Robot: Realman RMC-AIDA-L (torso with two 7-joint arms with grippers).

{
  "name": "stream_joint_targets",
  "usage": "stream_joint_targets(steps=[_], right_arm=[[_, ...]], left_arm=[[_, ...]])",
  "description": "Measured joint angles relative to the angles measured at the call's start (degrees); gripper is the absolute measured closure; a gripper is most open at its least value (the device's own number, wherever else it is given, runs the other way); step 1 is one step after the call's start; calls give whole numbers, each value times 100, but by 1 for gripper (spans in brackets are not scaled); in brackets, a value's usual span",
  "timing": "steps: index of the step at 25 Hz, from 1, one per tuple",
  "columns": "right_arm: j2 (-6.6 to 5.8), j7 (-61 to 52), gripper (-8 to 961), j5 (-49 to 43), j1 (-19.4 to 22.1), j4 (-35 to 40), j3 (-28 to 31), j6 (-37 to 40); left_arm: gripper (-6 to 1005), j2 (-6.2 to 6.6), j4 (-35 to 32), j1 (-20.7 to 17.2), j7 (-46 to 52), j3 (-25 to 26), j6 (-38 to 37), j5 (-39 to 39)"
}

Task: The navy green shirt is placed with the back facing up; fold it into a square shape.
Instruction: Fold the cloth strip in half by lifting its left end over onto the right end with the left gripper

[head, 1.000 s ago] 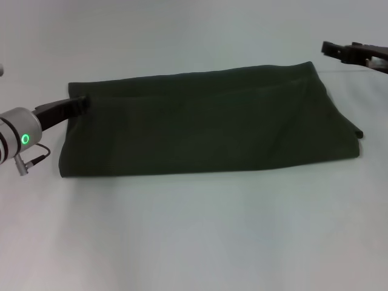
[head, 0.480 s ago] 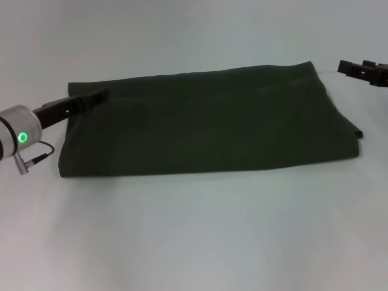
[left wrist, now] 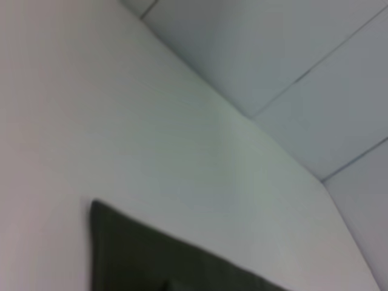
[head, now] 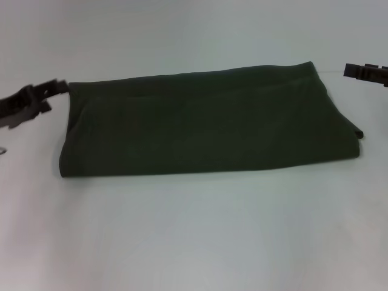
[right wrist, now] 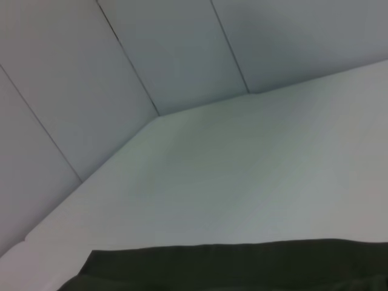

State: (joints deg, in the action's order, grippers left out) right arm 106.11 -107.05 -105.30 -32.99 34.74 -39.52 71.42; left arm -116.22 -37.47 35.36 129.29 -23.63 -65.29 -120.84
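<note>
L gripper (head: 36, 100) blurred, R gripper (head: 364, 73) cut off by edge.

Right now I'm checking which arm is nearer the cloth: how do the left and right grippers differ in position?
The left gripper is beside the navy green shirt, right at its far left corner; the right gripper sits apart from the shirt's right end, across bare table. The left gripper shows more of itself; the right gripper only pokes in at the frame's edge. Neither holds the shirt.

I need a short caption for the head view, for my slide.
Folded navy green shirt lying on the table, both grippers off it.
</note>
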Motion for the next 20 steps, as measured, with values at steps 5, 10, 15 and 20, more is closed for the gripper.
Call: stream_joint_targets(steps=[5, 10, 15, 20], right_arm=[[-46, -47, 166, -102, -10, 14, -3, 25], [-67, -70, 166, -180, -31, 18, -33, 36], [-73, -85, 166, -236, -45, 21, -33, 41], [-80, -63, 167, -267, -46, 24, -40, 47]], left_arm=[[201, 60, -15, -41, 121, 563, -455, -805], [202, 61, -15, -56, 317, 592, -507, -1232], [201, 60, 12, -66, 521, 593, -559, -1431], [201, 57, 14, -54, 681, 569, -706, -1663]])
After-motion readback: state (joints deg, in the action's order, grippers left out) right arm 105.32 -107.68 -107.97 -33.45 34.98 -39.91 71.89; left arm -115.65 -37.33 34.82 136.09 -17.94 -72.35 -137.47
